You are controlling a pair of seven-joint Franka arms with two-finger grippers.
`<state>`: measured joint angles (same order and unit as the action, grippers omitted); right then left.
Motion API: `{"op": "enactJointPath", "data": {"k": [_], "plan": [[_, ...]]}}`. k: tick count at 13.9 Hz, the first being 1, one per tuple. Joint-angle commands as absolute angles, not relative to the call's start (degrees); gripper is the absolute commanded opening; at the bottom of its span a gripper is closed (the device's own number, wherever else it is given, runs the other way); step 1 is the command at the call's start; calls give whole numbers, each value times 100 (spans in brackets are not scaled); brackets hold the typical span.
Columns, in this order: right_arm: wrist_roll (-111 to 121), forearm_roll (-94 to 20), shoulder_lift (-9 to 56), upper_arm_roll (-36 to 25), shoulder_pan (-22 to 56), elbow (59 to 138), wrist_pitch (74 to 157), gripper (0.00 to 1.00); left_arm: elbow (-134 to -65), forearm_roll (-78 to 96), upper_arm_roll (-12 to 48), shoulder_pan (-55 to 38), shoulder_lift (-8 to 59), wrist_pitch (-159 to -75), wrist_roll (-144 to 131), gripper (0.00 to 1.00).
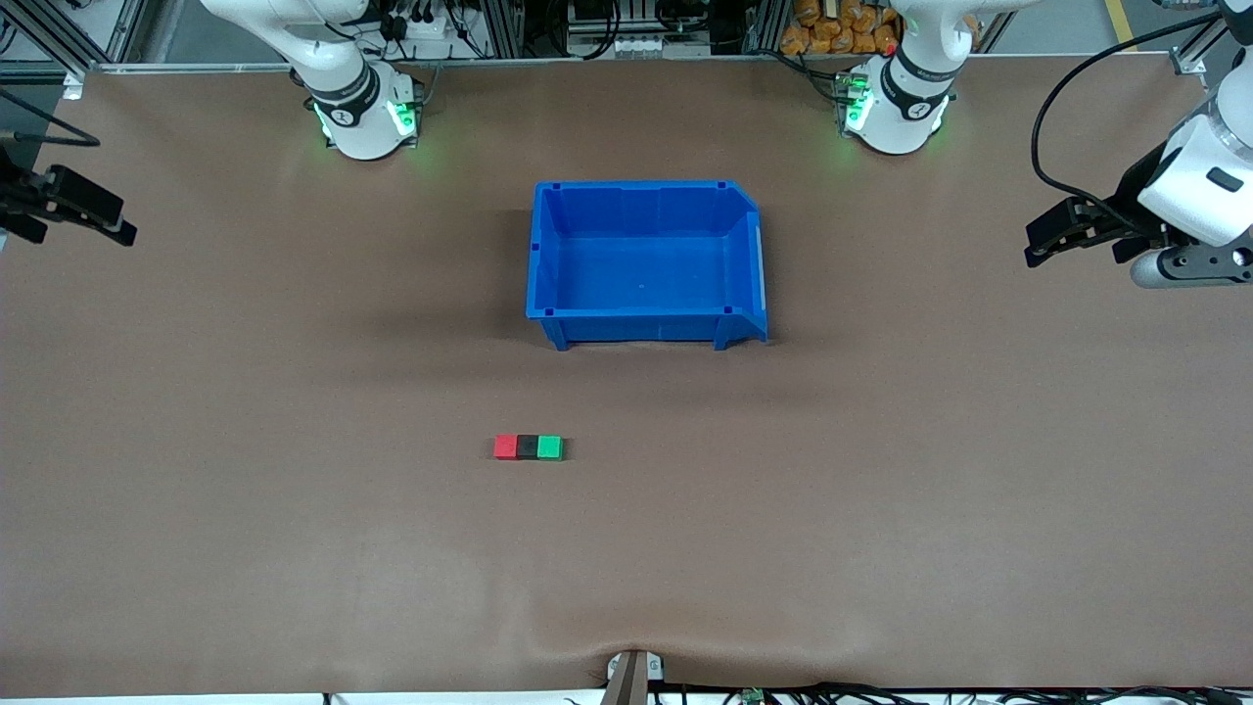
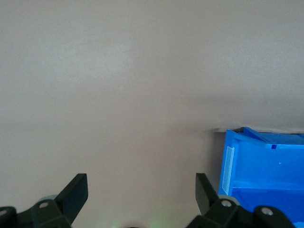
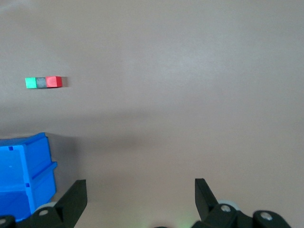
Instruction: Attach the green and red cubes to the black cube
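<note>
Tabletop (image 1: 294,548): broad brown surface, bare over most of its spread, with slight wrinkles along the edge nearest the front camera.

Blue bin (image 1: 646,264): open-topped plastic bin, sitting about midway between the two arm bases and a little nearer the front camera than they are. Nothing visible inside. One corner of it shows in the left wrist view (image 2: 266,175), another in the right wrist view (image 3: 23,175).

Left tool (image 1: 1052,240): held up over the tabletop at the left arm's end, well apart from the bin and the cubes. Black fingers (image 2: 76,192) spread wide, released, nothing between them. Arm waits.

Right tool (image 1: 103,223): held up over the right arm's end of the tabletop, partly cut off by the frame edge. Its fingers (image 3: 73,197) also stand wide apart in its wrist view, released, grasping nothing. Arm moves slowly.

Cubes: three in one tight row on the tabletop, nearer the front camera than the bin and well apart from it. Black cube (image 1: 528,447) in the middle. Red cube (image 1: 505,447) touching it on the side toward the right arm's end; green cube (image 1: 550,447) touching it on the side toward the left arm's end. Faces flush, row straight. The same row shows in the right wrist view: green (image 3: 30,82), black (image 3: 41,82), red (image 3: 54,81).
</note>
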<state>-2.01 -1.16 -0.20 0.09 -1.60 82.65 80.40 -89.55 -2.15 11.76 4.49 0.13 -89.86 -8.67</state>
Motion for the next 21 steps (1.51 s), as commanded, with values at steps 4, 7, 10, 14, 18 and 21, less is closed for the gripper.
{"op": "enactJointPath", "data": {"k": [4, 7, 10, 14, 18, 21], "plan": [[-132, 26, -377, 132, -237, 8849, 8305, 100, -9035, -202, 1195, 475, -97, -8965, -932, 100], [-123, 35, -457, 141, -237, 9000, 8420, 100, -9035, -193, 1187, 483, -97, -8965, -949, 100], [-123, 175, -413, 141, -237, 8947, 8420, 100, -8974, -211, 1187, 457, -44, -8982, -967, 100], [-141, 158, -404, 158, -237, 8947, 8455, 100, -8745, -193, 1169, 483, 70, -9009, -975, 100], [-141, 105, -404, 158, -246, 8947, 8438, 100, -8745, -149, 1151, 501, 70, -8991, -967, 100], [-132, 105, -404, 149, -246, 8947, 8429, 100, -8745, -149, 1151, 501, 70, -8991, -967, 100]]}}
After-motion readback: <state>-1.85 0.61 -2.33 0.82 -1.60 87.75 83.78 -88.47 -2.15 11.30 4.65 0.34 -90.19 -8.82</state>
